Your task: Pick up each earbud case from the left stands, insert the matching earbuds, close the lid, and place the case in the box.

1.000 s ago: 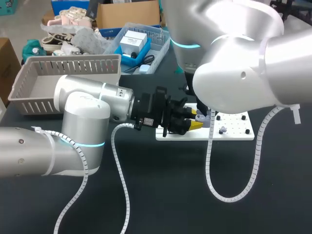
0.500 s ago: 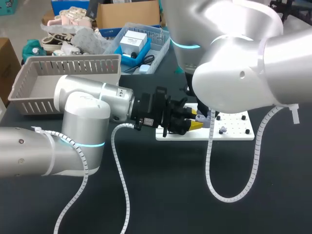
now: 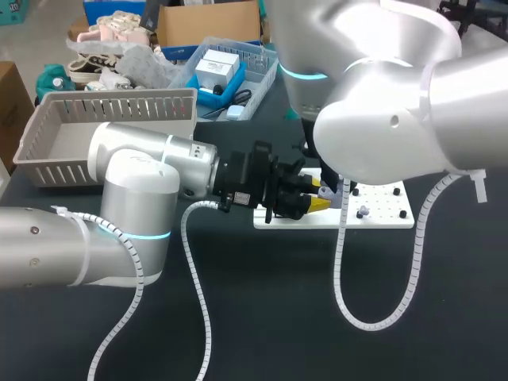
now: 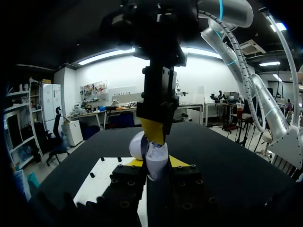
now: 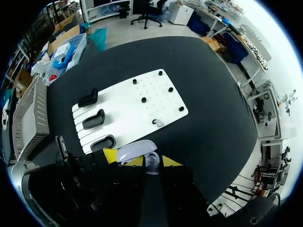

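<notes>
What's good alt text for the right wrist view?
An open pale case sits close against the gripper. Beyond it, a white board with three empty black stands lies on a black table.

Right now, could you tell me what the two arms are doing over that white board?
The left gripper holds a pale earbud case, lid apparently open, above the white board. The right gripper hangs right over it, probably to seat an earbud; whether it holds one is hidden. A small pale piece, likely an earbud, lies on the board. The three black stands are empty; the case is not yet in the grey basket.
</notes>
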Action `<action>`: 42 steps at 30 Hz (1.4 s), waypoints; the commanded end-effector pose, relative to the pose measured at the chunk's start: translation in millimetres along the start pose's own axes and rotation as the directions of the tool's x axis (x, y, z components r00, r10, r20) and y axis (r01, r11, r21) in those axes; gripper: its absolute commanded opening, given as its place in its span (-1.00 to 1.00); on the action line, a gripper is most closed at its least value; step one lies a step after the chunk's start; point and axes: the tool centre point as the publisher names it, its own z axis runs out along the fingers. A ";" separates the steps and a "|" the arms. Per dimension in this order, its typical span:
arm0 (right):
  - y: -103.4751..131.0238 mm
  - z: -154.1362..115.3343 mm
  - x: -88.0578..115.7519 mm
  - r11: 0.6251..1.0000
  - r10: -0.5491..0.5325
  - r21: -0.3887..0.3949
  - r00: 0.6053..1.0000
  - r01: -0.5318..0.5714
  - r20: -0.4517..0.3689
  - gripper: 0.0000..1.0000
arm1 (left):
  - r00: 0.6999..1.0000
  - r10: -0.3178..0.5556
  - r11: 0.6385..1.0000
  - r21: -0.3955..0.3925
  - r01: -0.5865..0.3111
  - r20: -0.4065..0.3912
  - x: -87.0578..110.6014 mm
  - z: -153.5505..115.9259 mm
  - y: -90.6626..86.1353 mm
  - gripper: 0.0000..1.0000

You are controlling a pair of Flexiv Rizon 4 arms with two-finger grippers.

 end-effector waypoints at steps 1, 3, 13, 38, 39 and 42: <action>0.5 2.4 0.8 1.000 0.001 0.004 1.000 -0.001 0.002 -1.00 | 1.000 0.001 1.000 -0.004 -0.001 0.000 -0.2 -0.3 -0.9 -1.00; 0.2 2.6 0.7 1.000 0.002 0.006 1.000 -0.002 0.002 -1.00 | 1.000 0.001 1.000 -0.004 -0.001 0.000 -0.2 -0.3 -0.9 -1.00; 1.4 3.3 1.4 1.000 0.010 0.003 1.000 -0.010 0.000 -0.27 | 1.000 0.001 1.000 -0.004 -0.001 0.000 -0.2 -0.3 -0.9 -1.00; -4.8 -18.6 8.6 0.998 0.014 -0.055 1.000 -0.014 -0.002 -0.14 | 1.000 0.001 1.000 -0.004 -0.001 0.000 -0.2 -0.3 -0.9 -1.00; -4.9 -19.1 9.5 0.998 0.013 -0.057 1.000 -0.013 -0.002 -0.14 | 1.000 0.001 1.000 -0.004 -0.001 0.000 -0.2 -0.3 -0.9 -1.00; -4.9 -21.0 14.1 0.998 0.005 -0.062 1.000 -0.005 -0.006 -0.12 | 1.000 0.001 1.000 -0.004 -0.001 0.000 -0.2 -0.3 -0.9 -1.00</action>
